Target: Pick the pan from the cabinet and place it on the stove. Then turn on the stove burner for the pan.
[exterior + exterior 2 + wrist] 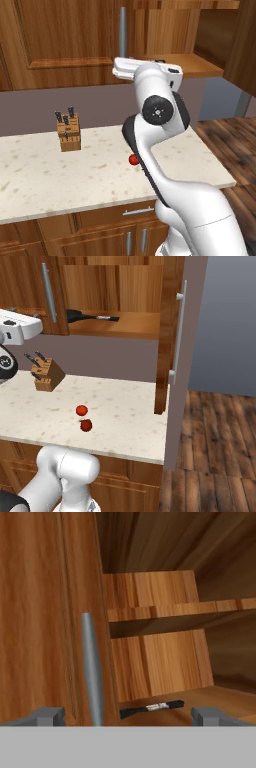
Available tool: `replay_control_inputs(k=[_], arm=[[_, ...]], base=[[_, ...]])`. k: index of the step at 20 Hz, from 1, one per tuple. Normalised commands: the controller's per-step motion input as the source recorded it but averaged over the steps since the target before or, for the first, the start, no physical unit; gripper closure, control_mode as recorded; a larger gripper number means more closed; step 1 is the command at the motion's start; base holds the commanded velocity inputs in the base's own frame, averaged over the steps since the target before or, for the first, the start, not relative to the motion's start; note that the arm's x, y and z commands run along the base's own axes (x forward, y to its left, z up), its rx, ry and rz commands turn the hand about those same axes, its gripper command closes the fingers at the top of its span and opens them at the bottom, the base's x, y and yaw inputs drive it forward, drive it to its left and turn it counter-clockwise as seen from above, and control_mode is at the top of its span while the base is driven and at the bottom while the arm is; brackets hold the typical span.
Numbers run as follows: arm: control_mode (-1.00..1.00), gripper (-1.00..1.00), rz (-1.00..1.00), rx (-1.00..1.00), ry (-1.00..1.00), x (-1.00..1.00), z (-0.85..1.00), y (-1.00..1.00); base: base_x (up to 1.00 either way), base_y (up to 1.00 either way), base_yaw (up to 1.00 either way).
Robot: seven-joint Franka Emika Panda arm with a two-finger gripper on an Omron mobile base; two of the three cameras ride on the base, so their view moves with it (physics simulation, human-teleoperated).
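Claw wide, holding nothing. You have the pan just ahead on the cabinet shelf, handle lying crosswise to your approach.

A knife block and two red tomatoes sit on the speckled counter.

Arm: glossy white shell, rounded tubular links, smooth and unmarked. Joints dark, near black; a black collar wraps the elbow. One round black joint cap with a small grey hub and a ring of tiny pale screws. Thin dark seam line across the lower white link. Hand housing white, boxy, grey underside. Tool: two small grey blocky fingertips.
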Motion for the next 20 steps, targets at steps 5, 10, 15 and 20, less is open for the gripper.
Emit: replay_control_inputs(k=[5,10,15,20], arm=[[-1.00,-1.00,0.00,0.00,0.00,0.38,0.00,0.09],[-1.00,-1.00,0.00,0.00,0.02,0.37,0.00,0.18],[-1.00,-1.00,0.03,-0.01,0.07,0.24,-0.06,0.28],[-1.00,-1.00,0.05,-0.02,0.05,0.09,-0.11,0.07]], base=[[0.00,0.00,0.00],[0.00,0.00,0.00],[0.00,0.00,0.00],[0.00,0.00,0.00]])
